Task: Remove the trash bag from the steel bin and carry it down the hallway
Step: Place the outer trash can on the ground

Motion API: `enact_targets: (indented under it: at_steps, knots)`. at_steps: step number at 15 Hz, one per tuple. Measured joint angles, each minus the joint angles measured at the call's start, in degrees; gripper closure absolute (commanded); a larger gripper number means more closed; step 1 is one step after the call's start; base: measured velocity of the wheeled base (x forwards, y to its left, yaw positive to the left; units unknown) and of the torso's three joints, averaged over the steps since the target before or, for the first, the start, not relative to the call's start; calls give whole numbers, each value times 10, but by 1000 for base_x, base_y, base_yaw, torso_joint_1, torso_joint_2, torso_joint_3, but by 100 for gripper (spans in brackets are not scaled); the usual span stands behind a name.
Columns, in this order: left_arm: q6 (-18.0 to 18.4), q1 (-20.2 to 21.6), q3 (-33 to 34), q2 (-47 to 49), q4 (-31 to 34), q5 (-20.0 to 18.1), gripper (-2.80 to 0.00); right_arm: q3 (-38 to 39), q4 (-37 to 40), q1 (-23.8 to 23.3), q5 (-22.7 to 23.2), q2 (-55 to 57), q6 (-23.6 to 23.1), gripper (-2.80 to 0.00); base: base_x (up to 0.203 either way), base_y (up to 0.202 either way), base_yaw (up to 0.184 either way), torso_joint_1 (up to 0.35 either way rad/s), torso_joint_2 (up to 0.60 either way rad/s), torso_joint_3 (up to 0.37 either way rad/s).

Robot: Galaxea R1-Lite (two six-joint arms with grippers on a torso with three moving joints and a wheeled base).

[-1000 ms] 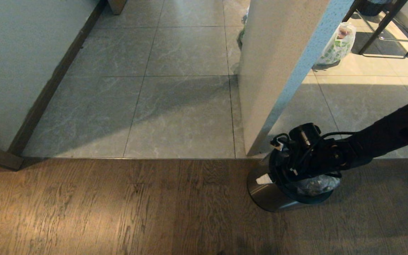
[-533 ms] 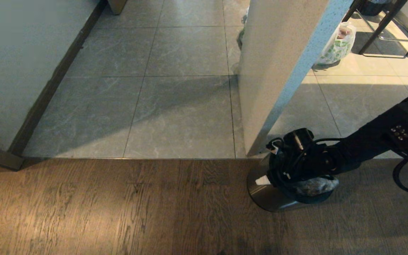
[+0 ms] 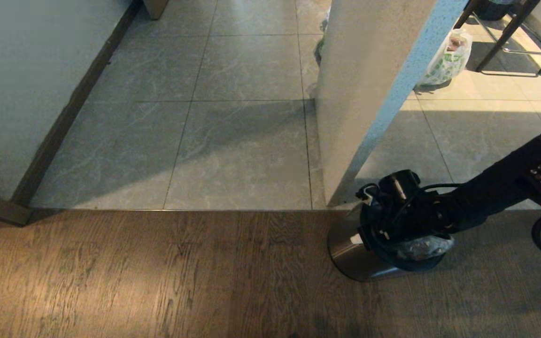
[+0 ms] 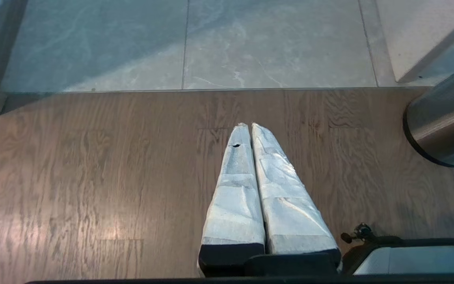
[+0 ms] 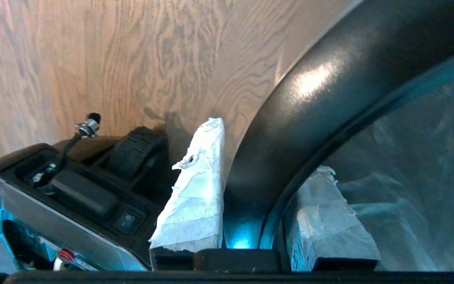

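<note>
Steel, black and wood tones

Round brushed-steel bin [image 3: 350, 256] with black rim; grey-veined marble-look tiles [image 3: 237, 150]; brown wood-grain plank floor [image 3: 158, 277].

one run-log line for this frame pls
stage: grasping at bin rim | right gripper: straddling black rim of steel bin, one finger outside, one inside against trash bag | left gripper: shut, parked over wood floor

Black bin rim [image 5: 309, 98] straddled by taped fingers [image 5: 199, 189], one outside, one inside against bag [image 5: 420, 165]; wood floor [image 5: 93, 59] seen behind.
</note>
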Motion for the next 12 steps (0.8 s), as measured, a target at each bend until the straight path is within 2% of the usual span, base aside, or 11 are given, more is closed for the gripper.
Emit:
enact_targets:
  at_steps: [8, 12]
  knots:
    - [0, 0, 0, 0, 0, 0, 0, 50, 48, 6, 4, -113, -1, 0, 0, 0, 0, 0, 0, 0]
    - [0, 0, 0, 0, 0, 0, 0, 83, 78, 16, 5, -208, -7, 0, 0, 0, 0, 0, 0, 0]
